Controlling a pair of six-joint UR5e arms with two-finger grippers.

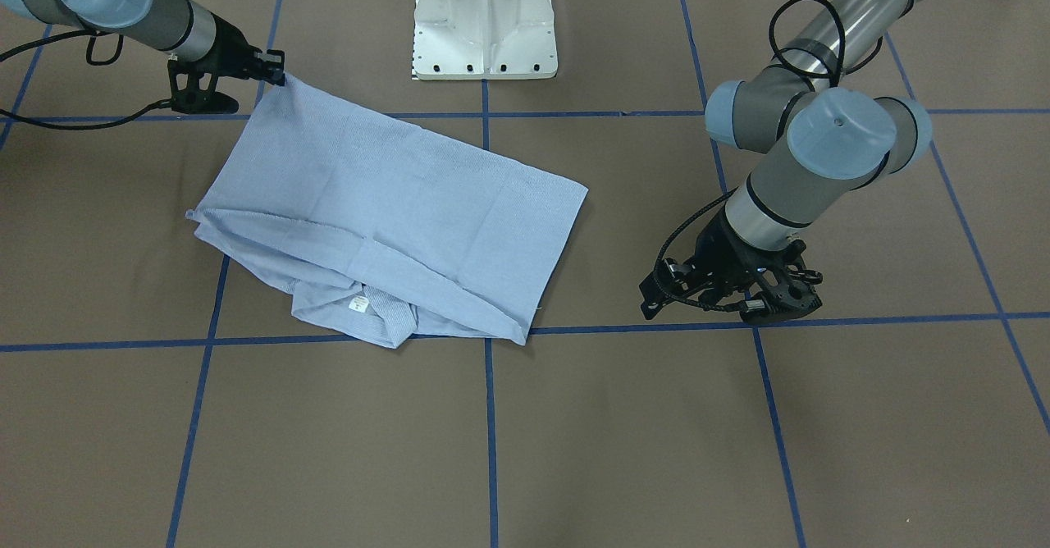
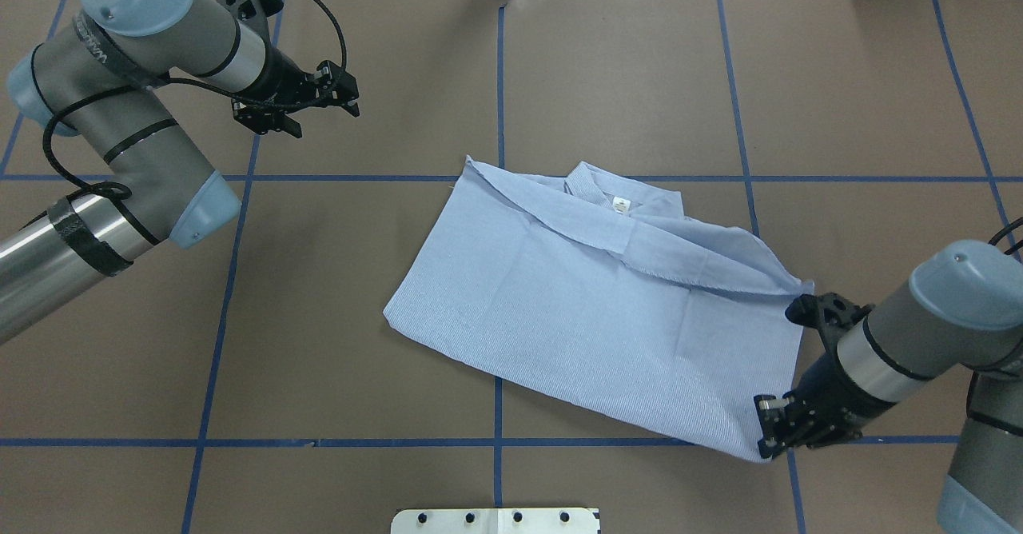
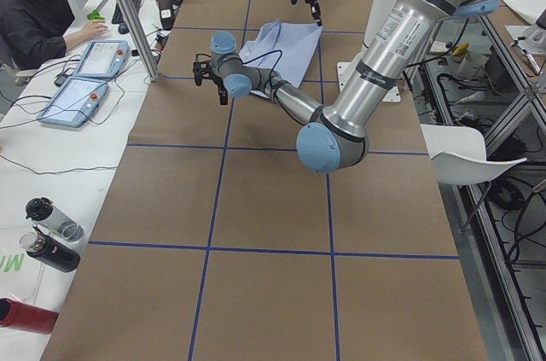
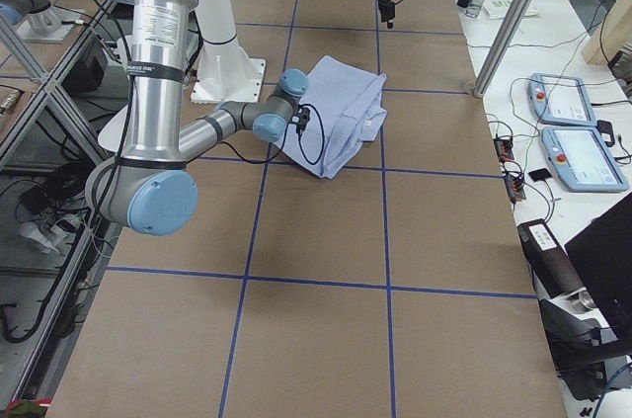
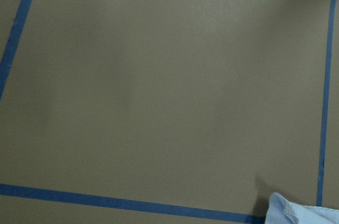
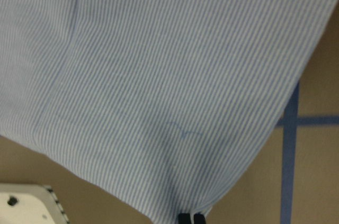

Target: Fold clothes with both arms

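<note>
The light blue striped shirt (image 2: 591, 302) lies folded on the brown table, with its collar and white neck label (image 2: 619, 204) on the far side from the robot. It also shows in the front view (image 1: 394, 203). My right gripper (image 2: 771, 432) is shut on the shirt's near right corner and holds it a little off the table; this also shows in the front view (image 1: 277, 70). In the right wrist view its fingertips (image 6: 190, 217) pinch the cloth. My left gripper (image 2: 348, 93) is open and empty, over bare table well left of the shirt; it also shows in the front view (image 1: 734, 306). The left wrist view shows only a shirt corner (image 5: 302, 213).
The white pedestal base (image 1: 486, 19) stands at the robot's side of the table. Blue tape lines (image 2: 499, 442) grid the brown surface. An operator (image 3: 38, 2) sits at a side desk with control pendants (image 3: 85, 79). Bottles (image 3: 47, 233) lie beside the table.
</note>
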